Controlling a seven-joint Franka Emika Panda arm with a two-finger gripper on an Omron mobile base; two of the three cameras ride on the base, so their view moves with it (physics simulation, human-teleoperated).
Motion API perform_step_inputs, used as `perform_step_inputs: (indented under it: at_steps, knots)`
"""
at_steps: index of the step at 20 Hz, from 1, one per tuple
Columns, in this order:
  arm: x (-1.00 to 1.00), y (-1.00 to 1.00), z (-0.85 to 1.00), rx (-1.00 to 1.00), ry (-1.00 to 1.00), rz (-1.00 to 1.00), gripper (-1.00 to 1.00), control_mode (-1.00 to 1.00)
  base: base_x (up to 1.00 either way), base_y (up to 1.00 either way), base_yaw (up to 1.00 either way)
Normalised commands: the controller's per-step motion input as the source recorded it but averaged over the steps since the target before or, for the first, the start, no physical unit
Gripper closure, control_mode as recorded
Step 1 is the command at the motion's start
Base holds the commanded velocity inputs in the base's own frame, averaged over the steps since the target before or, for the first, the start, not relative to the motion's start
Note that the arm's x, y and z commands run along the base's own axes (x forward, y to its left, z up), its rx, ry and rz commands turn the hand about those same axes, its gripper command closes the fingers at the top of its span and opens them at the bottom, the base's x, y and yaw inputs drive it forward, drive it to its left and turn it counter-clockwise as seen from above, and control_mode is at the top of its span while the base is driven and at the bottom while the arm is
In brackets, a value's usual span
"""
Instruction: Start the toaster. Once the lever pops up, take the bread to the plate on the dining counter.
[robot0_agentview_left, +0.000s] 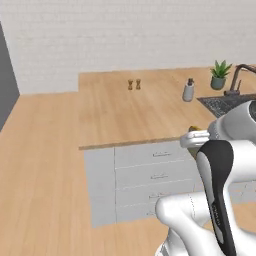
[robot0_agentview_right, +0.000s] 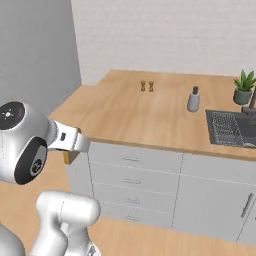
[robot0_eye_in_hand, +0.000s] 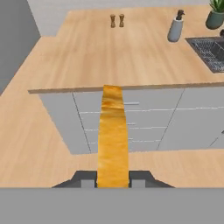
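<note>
Clearly the jaws (robot0_eye_in_hand: 113, 177) are clamped on the bread (robot0_eye_in_hand: 113, 135), which in the hand view stands edge-on between the two dark fingertips (robot0_eye_in_hand: 86, 180) and rises up the middle of the picture as a narrow golden-brown strip. Its far end reaches up to the front edge of the wood counter (robot0_eye_in_hand: 109, 57) in that view, though the slice itself hangs in the air in front of the cabinets, touching nothing but the jaws.

From the left base view a small yellowish corner of the slice shows just beyond the white wrist, near the counter's front edge. From the right base view a small tan corner of it pokes out below the hand, left of the counter's near corner.

Beneath the counter run pale grey drawers (robot0_eye_in_hand: 135, 118) with slim handles. On the counter, well back, stand two small brown shakers (robot0_eye_in_hand: 117, 20) side by side. To their right is a grey soap dispenser (robot0_eye_in_hand: 176, 27) with a dark pump, and beyond that a potted plant (robot0_eye_in_hand: 216, 12) in a dark green pot. A dark sink (robot0_agentview_right: 235, 129) with a wire rack inside it sits at the right end, with a dark faucet (robot0_agentview_left: 239, 77) rising behind it. A white brick wall (robot0_agentview_right: 165, 35) backs the counter.
</note>
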Motion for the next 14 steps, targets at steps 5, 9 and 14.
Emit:
perform_step_inputs:
  at_steps: [5, 9, 14]
  knots:
    - [0.00, 0.00, 0.00, 0.00, 0.00, 0.00, 1.00, 1.00, 0.00, 0.83, 0.24]
    - [0.00, 0.00, 0.00, 0.00, 0.00, 0.00, 1.00, 1.00, 0.14, 1.00, 0.03]
    - [0.00, 0.00, 0.00, 0.00, 0.00, 0.00, 1.00, 1.00, 0.50, 1.00, 0.00]
